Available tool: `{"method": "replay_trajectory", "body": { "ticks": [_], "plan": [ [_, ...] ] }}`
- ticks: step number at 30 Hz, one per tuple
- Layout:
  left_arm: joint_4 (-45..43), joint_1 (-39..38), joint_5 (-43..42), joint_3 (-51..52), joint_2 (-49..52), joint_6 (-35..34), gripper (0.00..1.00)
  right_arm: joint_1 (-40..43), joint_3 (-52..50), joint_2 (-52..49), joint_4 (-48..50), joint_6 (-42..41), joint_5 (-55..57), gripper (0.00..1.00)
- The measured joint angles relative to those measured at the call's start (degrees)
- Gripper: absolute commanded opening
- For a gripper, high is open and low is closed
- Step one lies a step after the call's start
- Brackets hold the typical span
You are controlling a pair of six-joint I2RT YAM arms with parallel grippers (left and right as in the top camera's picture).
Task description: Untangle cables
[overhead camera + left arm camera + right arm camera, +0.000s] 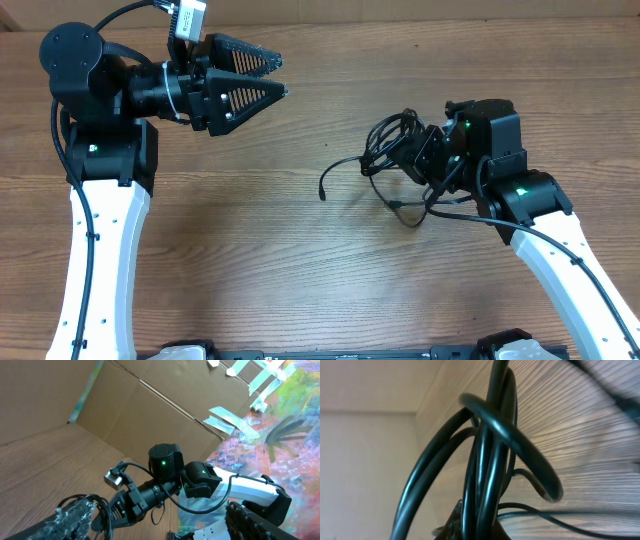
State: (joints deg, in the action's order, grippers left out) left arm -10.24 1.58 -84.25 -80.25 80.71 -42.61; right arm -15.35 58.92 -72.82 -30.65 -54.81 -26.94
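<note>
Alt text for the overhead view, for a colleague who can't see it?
The right gripper is shut on a tangled bundle of black cables at the right of the wooden table, one loose strand trailing left. The left gripper hangs open and empty at the upper left, apart from the cables.

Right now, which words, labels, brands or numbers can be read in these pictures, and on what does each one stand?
None: no text can be read in any view.
The cardboard wall, the tape strips, the table and the cables bear no print that shows.
</note>
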Motion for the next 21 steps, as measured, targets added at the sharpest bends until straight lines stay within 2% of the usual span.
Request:
{"method": "replay_trajectory", "body": {
  "ticks": [6, 8, 9, 11, 15, 17, 21],
  "plan": [
    [1.5, -0.3, 0.3, 0.0, 0.0, 0.6, 0.88, 0.0, 0.0, 0.0, -3.9, -1.6, 4.5, 0.04],
    [5.4, -0.9, 1.0, 0.0, 0.0, 2.1, 0.93, 0.0, 0.0, 0.0, -4.1, -1.8, 4.7, 0.04],
    [7.3, -1.3, 1.6, 0.0, 0.0, 2.8, 0.98, 0.0, 0.0, 0.0, -4.1, -1.9, 4.7, 0.04],
    [13.1, -2.5, 3.6, -0.1, 0.0, 5.1, 1.00, 0.0, 0.0, 0.0, -3.6, -2.1, 4.3, 0.04],
    [27.5, -5.8, 12.5, 0.0, 0.0, 10.8, 1.00, 0.0, 0.0, 0.0, -1.7, -4.0, 2.1, 0.04],
    [34.0, -8.6, 20.4, 0.0, 0.0, 13.7, 1.00, 0.0, 0.0, 0.0, -0.8, -6.2, 1.3, 0.04],
    [37.6, -15.7, 33.6, 0.0, 0.0, 18.9, 1.00, 0.0, 0.0, 0.0, 1.7, -11.0, 0.5, 0.04]
  ]
}}
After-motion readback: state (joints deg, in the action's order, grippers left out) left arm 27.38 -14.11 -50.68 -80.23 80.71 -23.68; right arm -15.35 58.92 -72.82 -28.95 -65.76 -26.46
